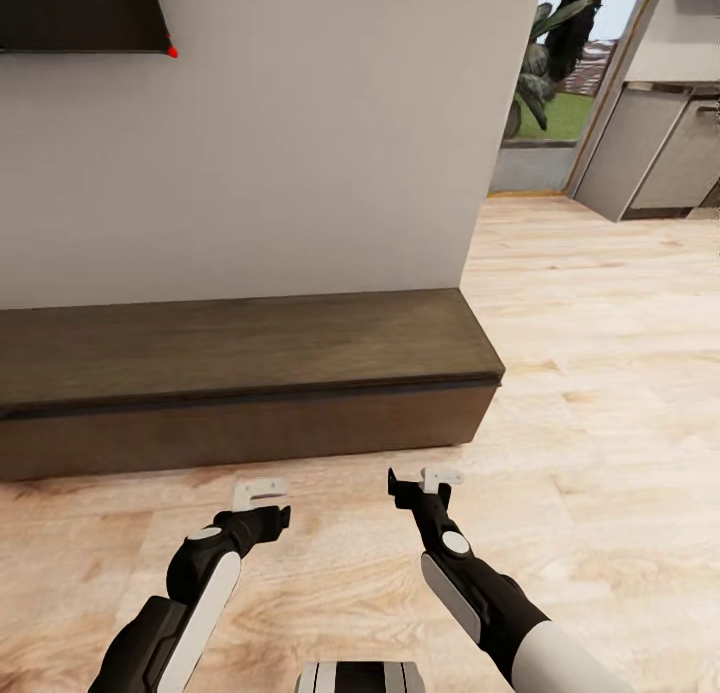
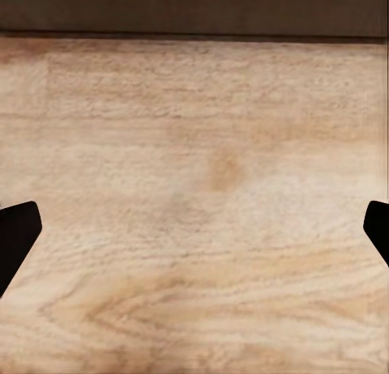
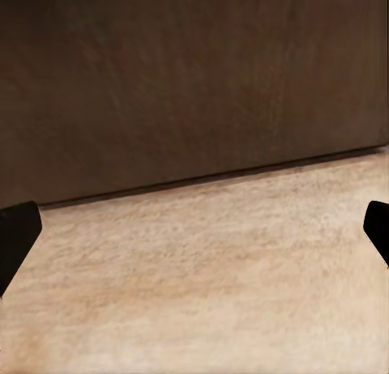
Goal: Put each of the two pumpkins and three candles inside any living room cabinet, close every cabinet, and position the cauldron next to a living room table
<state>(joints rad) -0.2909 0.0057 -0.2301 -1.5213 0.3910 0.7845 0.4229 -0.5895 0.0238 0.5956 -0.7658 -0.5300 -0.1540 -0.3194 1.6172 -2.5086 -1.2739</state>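
The cabinet [image 1: 240, 373] lies low against the wall from nine to one o'clock, its front shut flush, top bare. Both arms hang low over the floor [image 1: 600, 373] just short of it. The left pincer [image 1: 262, 501] at eleven o'clock and the right pincer [image 1: 425, 485] at twelve both stand spread wide and carry nothing; in the wrist views their fingertips [image 2: 18, 232] sit at the far edges. The front is handle-less, so I judge a fingertip could slip off the thin seam under the top, or an arm could knock the panel while reaching.
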